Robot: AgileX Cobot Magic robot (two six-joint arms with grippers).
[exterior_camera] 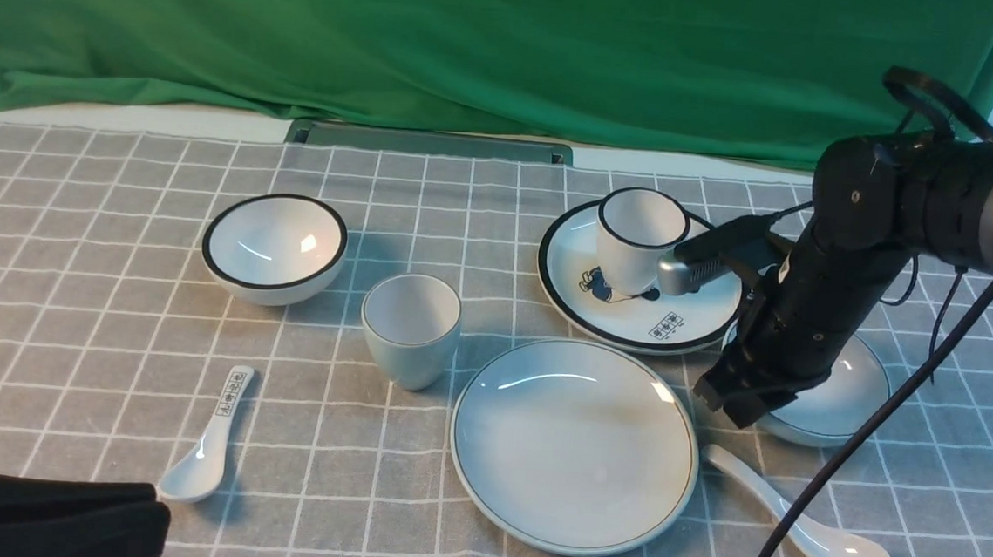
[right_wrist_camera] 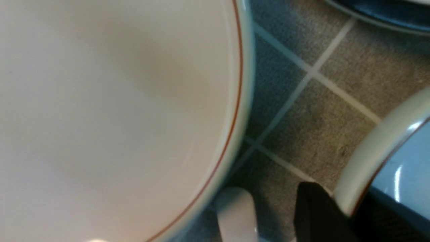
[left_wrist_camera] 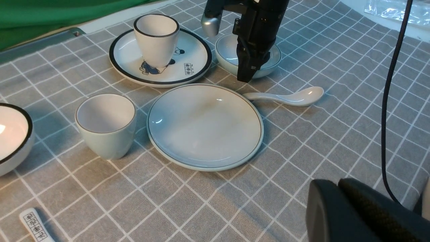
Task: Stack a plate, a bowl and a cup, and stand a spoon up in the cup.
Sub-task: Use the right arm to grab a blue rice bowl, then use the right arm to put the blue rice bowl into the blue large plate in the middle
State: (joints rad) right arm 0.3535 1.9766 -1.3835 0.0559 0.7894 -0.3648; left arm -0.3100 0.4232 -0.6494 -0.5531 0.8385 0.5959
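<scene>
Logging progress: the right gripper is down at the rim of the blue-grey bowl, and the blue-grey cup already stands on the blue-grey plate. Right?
Not quite. The cup stands on the cloth beside the plate, which is bare, as the front view shows. The right gripper is indeed at the rim of the bowl.

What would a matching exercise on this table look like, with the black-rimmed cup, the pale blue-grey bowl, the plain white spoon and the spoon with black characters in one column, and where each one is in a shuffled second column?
1. black-rimmed cup
2. pale blue-grey bowl
3. plain white spoon
4. spoon with black characters

A. lying just right of the pale blue-grey plate
B. rim between the fingers of the right gripper
C. on the cloth, nearer the robot than the black-rimmed bowl
D. standing on the cartoon plate

Pairs: 1-D, 2-B, 3-A, 4-C.
</scene>
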